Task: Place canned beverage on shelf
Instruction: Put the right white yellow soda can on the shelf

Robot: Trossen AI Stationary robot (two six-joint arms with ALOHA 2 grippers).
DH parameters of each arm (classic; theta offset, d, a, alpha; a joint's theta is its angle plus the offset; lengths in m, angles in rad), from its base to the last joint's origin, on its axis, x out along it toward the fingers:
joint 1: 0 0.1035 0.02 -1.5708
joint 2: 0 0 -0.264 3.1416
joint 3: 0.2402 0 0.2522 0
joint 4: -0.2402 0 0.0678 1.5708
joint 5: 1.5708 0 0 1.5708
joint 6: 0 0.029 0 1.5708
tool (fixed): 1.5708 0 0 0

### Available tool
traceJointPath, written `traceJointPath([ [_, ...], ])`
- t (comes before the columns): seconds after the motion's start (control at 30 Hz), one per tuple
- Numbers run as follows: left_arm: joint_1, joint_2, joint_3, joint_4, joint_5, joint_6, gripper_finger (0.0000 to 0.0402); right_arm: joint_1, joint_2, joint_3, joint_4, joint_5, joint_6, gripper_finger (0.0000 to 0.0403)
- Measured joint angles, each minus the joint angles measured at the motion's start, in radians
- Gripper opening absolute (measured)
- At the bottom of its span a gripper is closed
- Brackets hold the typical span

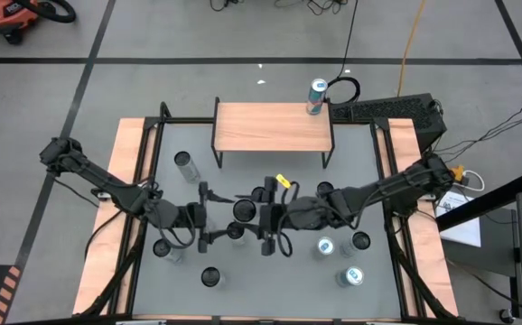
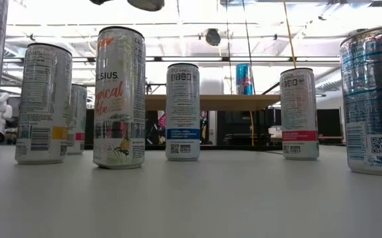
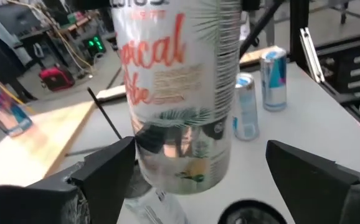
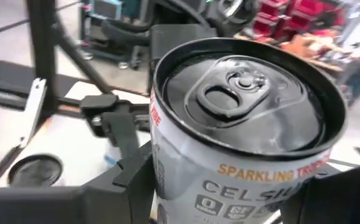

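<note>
A silver Celsius can [image 1: 243,209] is held up over the middle of the table, between my two grippers. My right gripper [image 1: 252,217] is shut on it, and the can's dark top fills the right wrist view [image 4: 248,99]. My left gripper [image 1: 218,218] is open. Its fingers [image 3: 105,168] stand on either side of the can's lower body [image 3: 180,143] with a wide gap on one side. The shelf [image 1: 273,126], a wood plank on black legs, stands at the table's far side. A blue and red can [image 1: 316,97] stands at its far right corner. My right gripper pinches the can's body below the top rim [image 4: 167,168] between its two fingers, one on each side. The fingers come level from the table's right. The can is upright and lifted clear of the table, so only its underside [image 2: 146,4] shows in the low view.
Several other cans stand on the grey table around the grippers, among them one at the left [image 1: 186,165], one at the near side [image 1: 209,275] and three at the near right [image 1: 351,275]. A like Celsius can [image 2: 119,99] stands near the low camera.
</note>
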Motion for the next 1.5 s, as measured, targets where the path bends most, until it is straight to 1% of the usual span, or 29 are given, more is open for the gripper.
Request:
traceJointPath([
  [0.07,-0.001,0.000,0.000,-0.019,0.002,-0.015,0.0354,-0.013,0.000,0.000,0.006,-0.056,0.000,0.0203],
  [0.27,0.016,0.008,0.000,-0.019,0.003,-0.046,0.0354,-0.042,0.005,0.000,0.022,-0.173,-0.043,0.0203],
  [0.33,0.026,0.008,0.000,-0.020,0.004,-0.068,0.0354,-0.046,0.008,0.000,0.025,-0.196,-0.057,0.0203],
  [0.5,0.045,0.008,0.000,-0.024,0.070,-0.097,0.0354,-0.052,0.009,0.000,0.033,-0.246,-0.096,0.0203],
  [0.6,0.052,0.008,0.000,-0.025,0.081,-0.102,0.0352,-0.051,0.009,0.000,0.035,-0.250,-0.116,0.0203],
  [0.67,0.053,0.008,0.000,-0.025,0.081,-0.102,0.0342,-0.052,0.009,0.000,0.035,-0.250,-0.116,0.0203],
  [0.9,0.052,0.008,-0.001,-0.025,0.098,-0.099,0.0261,-0.052,0.009,0.000,0.032,-0.249,-0.127,0.0203],
  [1.0,0.052,0.008,-0.001,-0.025,0.097,-0.097,0.0240,-0.052,0.009,0.000,0.031,-0.249,-0.127,0.0203],
  [1.13,0.052,0.008,-0.001,-0.025,0.097,-0.098,0.0242,-0.052,0.009,0.000,0.031,-0.246,-0.127,0.0213],
  [1.23,0.052,0.008,-0.001,-0.024,0.095,-0.100,0.0252,-0.050,0.009,0.000,0.031,-0.245,-0.127,0.0227],
  [1.37,0.051,0.008,-0.001,-0.026,0.070,-0.100,0.0252,-0.050,0.009,0.000,0.025,-0.239,-0.104,0.0247],
  [1.5,0.052,0.008,-0.001,-0.027,0.041,-0.104,0.0251,-0.048,0.009,0.000,0.014,-0.180,-0.058,0.0260],
])
